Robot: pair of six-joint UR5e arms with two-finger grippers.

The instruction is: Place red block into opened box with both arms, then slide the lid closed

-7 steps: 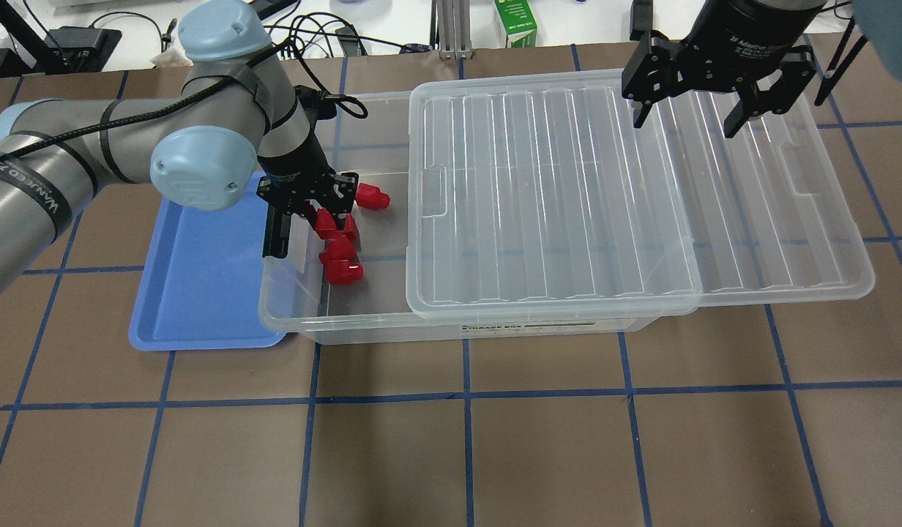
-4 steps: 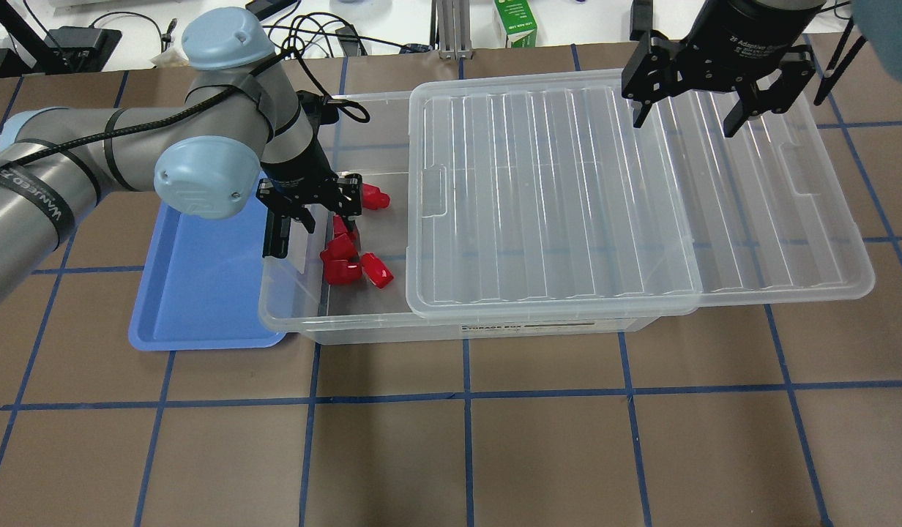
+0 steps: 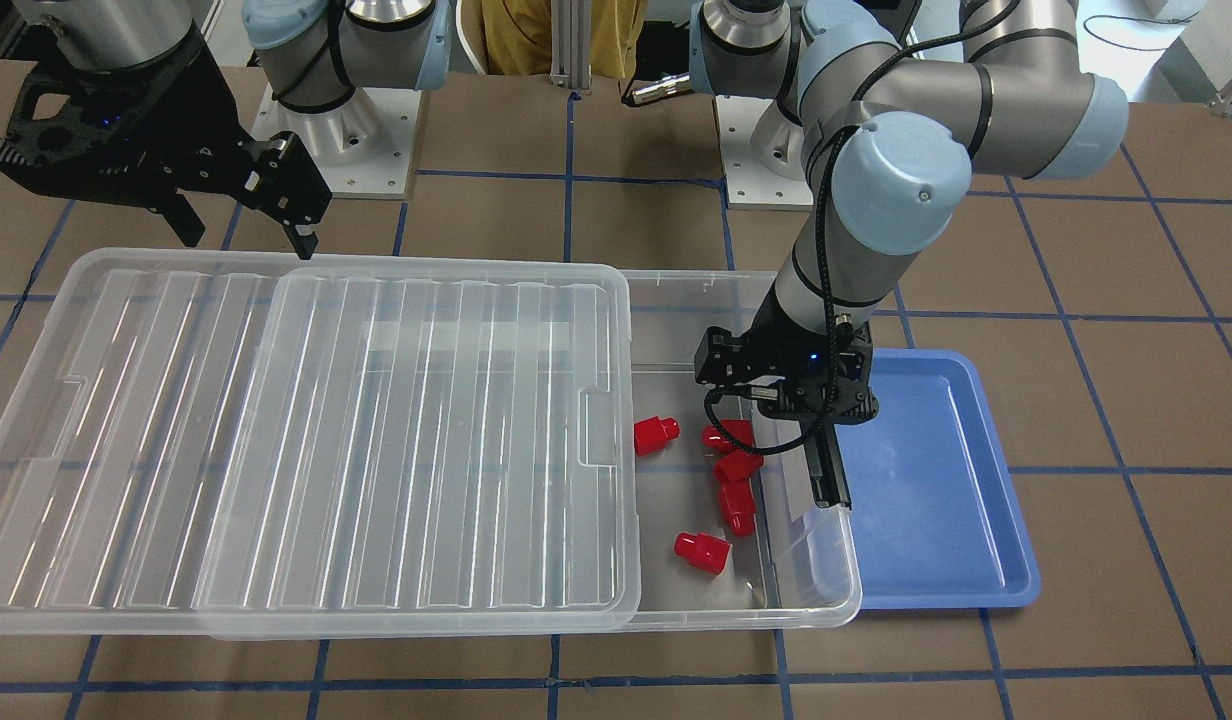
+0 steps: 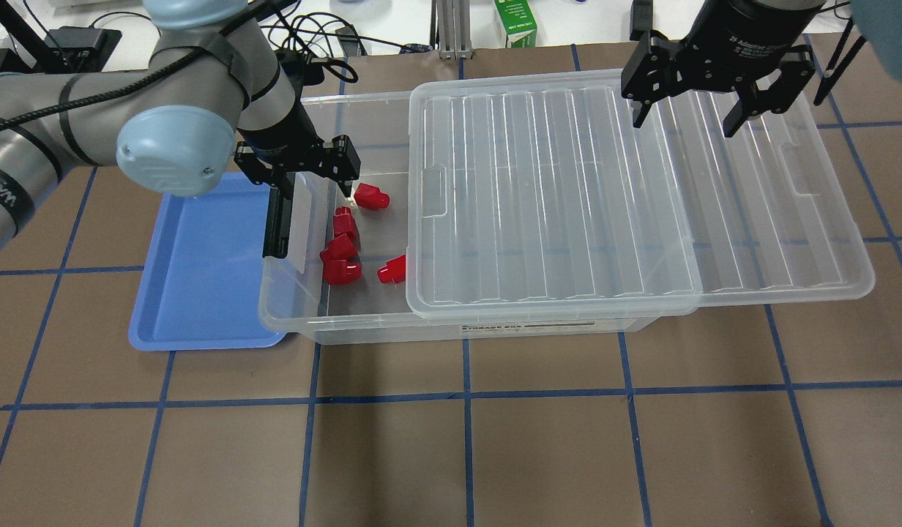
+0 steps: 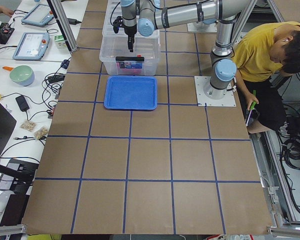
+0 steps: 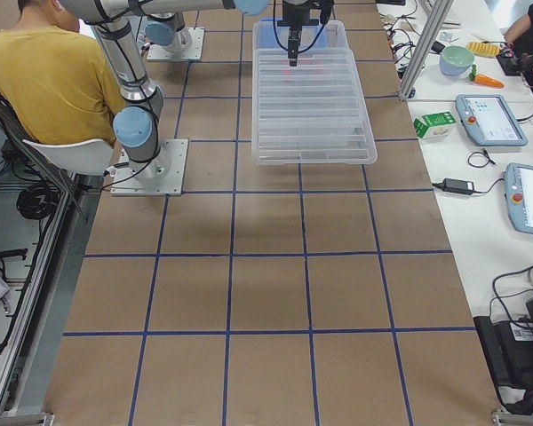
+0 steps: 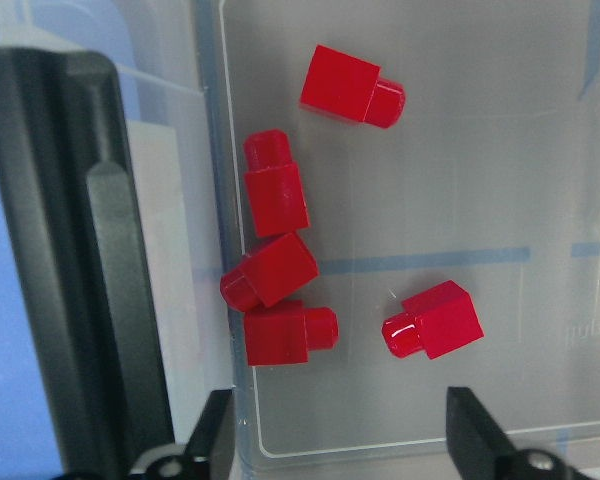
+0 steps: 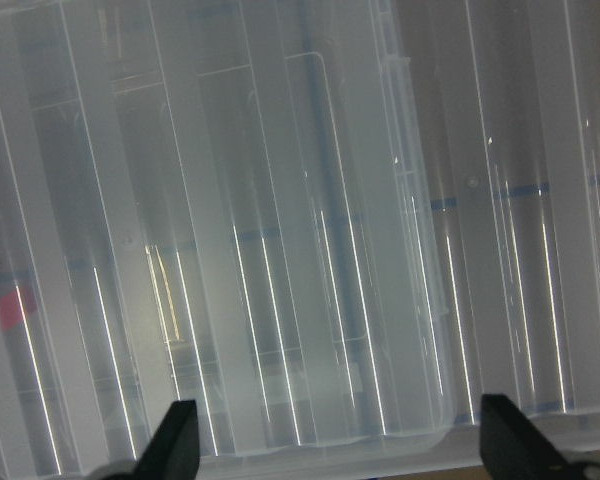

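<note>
Several red blocks lie loose in the uncovered left end of the clear box [image 4: 348,320], among them one red block [image 4: 392,271] by the lid's edge and another [image 7: 435,320] in the left wrist view. My left gripper [image 4: 299,179] hovers open and empty above them, also seen from the front [image 3: 781,400]. The box's black latch bar [image 4: 275,223] runs along its short end wall. The ribbed clear lid [image 4: 561,190] is slid to the right, covering most of the box and overhanging its right end. My right gripper [image 4: 687,117] hangs open above the lid's far right part.
An empty blue tray [image 4: 202,278] sits against the box's left end. A green carton [image 4: 517,22] and cables lie beyond the table's far edge. A person in a yellow shirt [image 5: 260,50] sits beside the robot bases.
My left gripper let go of a red block, which dropped and rolled right to the lid's edge. The gripper then rose and drew back toward the far side. The right arm stayed still.
</note>
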